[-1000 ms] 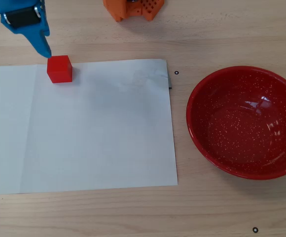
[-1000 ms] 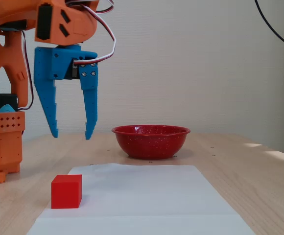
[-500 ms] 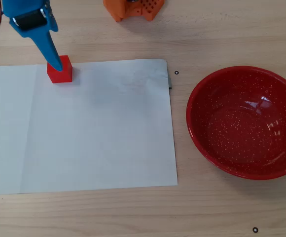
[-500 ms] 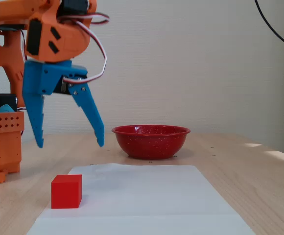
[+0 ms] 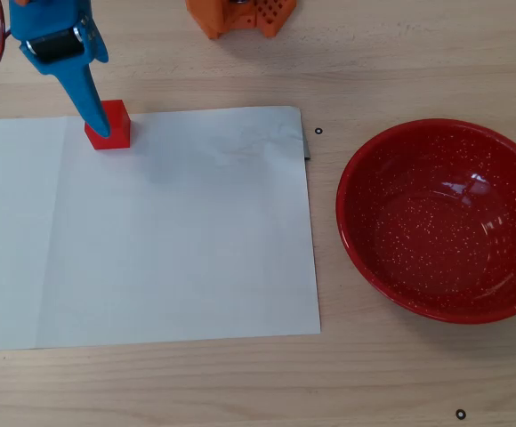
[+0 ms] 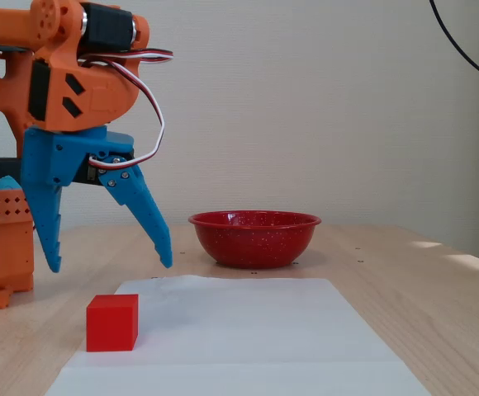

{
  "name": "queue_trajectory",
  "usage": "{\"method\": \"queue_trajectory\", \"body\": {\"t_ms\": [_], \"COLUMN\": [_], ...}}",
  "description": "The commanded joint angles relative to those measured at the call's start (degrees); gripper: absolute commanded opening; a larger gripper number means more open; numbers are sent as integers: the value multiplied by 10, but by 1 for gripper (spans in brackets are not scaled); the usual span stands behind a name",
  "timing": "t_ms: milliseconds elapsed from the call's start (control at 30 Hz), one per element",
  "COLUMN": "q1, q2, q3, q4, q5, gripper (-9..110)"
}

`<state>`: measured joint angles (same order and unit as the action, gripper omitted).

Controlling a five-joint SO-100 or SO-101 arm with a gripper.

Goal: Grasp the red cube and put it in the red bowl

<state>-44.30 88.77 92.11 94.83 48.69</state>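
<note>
The small red cube (image 5: 116, 126) rests near the far left corner of a white paper sheet (image 5: 178, 231); the fixed view shows the red cube (image 6: 111, 322) low at the front. My blue gripper (image 6: 110, 266) hangs open above it, fingers spread wide, with a clear gap down to the cube. Seen from overhead, the gripper (image 5: 84, 102) reaches in from the top left and one finger tip overlaps the cube's left side. The red bowl (image 5: 440, 222), speckled white and empty, sits at the right; in the fixed view the red bowl (image 6: 254, 238) stands farther back.
The arm's orange base (image 5: 240, 13) stands at the table's top edge in the overhead view and at the left as the orange base (image 6: 4, 247) in the fixed view. Small black dots (image 5: 318, 132) mark the wooden tabletop around the sheet.
The gripper has dropped lower toward the cube and tilted, and its fingers have spread wider. Cube and bowl have not moved.
</note>
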Motion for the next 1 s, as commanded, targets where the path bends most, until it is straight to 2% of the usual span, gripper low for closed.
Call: {"method": "queue_trajectory", "body": {"t_ms": [0,967], "q1": [-21,-9], "q2": [52,39], "q3": [-20,103], "q4": [-18,-183], "q5": [9,-3], "gripper": [48,48]}}
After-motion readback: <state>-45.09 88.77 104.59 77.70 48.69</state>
